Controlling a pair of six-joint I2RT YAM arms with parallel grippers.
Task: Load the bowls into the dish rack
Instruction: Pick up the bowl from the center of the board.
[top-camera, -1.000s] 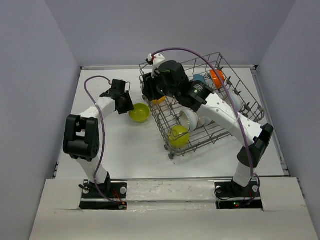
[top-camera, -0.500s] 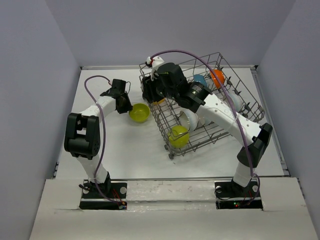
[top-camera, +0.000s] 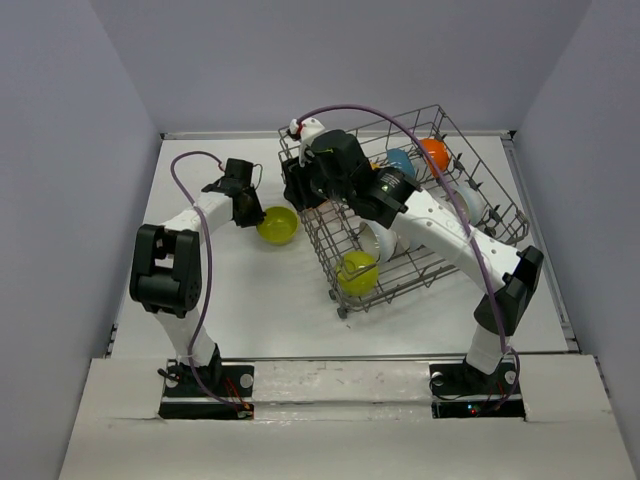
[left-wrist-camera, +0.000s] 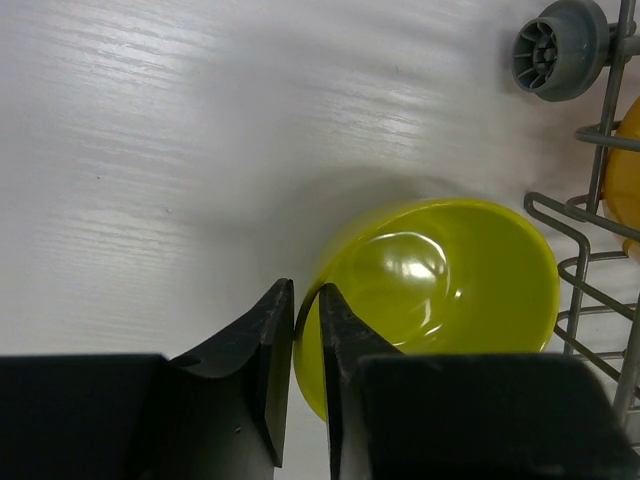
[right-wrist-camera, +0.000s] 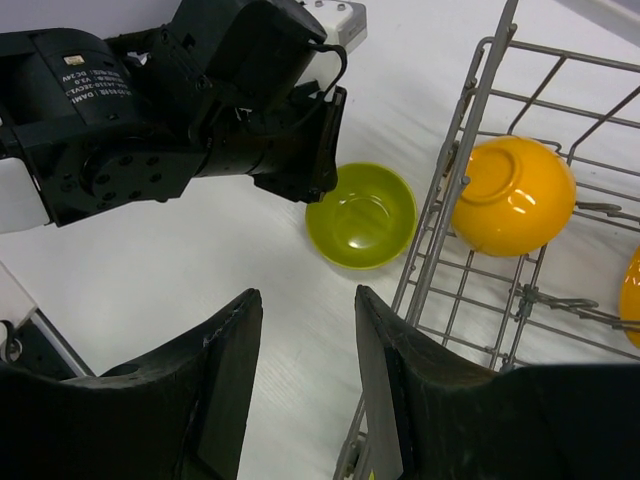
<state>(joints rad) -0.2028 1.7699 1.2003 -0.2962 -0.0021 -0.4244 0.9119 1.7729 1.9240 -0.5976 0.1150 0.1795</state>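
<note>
Non-task stuff only: white table (top-camera: 200, 300), faint wood-grain streaks visible in the left wrist view, matte with a bit of glare. Plain grey walls box it in: left wall (top-camera: 60, 150), far wall (top-camera: 340, 60), right wall (top-camera: 600, 150). A thin pale rail (top-camera: 545, 250) runs near-to-far along the table's right edge. At the near edge, an off-white ledge (top-camera: 340, 440) spans the full width, with a seam line across it.

Bright, even overhead light; soft shadows on the white table (top-camera: 250, 290). Glare spots gleam inside the lime bowl (left-wrist-camera: 440, 290), its edge blurred.
</note>
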